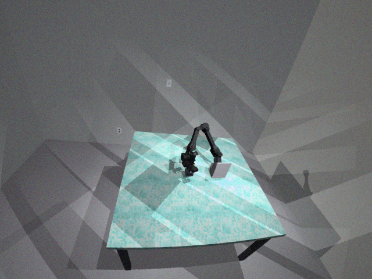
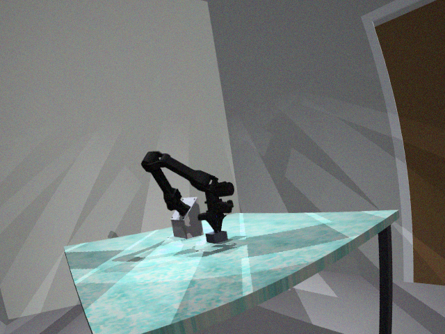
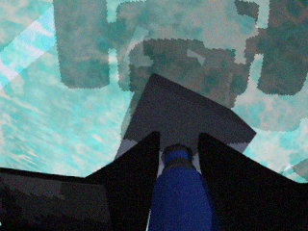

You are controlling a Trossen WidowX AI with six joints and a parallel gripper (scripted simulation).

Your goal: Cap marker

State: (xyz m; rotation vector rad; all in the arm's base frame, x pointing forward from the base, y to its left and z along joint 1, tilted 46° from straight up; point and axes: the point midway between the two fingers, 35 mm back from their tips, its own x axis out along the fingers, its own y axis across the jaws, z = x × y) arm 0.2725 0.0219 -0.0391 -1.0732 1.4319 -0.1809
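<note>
The dark holder block (image 2: 216, 237) (image 3: 185, 111) stands on the table, directly under the gripper. My gripper (image 2: 217, 230) (image 3: 179, 135) points down and is shut on the blue cap (image 3: 183, 204), which stands upright between the fingers. Past the cap's lower end, a dark ring and a short blue piece of the marker (image 3: 176, 155) show just above the block. The cap is in line with the marker and over it. Whether it is fully seated cannot be told. In the top and exterior views the fingers hide the cap and marker.
The pale angular stand (image 1: 221, 170) (image 2: 194, 226) at the arm's base is beside the holder block. The arm arches up from it and comes down over the block. The turquoise table (image 1: 186, 216) (image 2: 143, 287) carries hard shadows and bright streaks.
</note>
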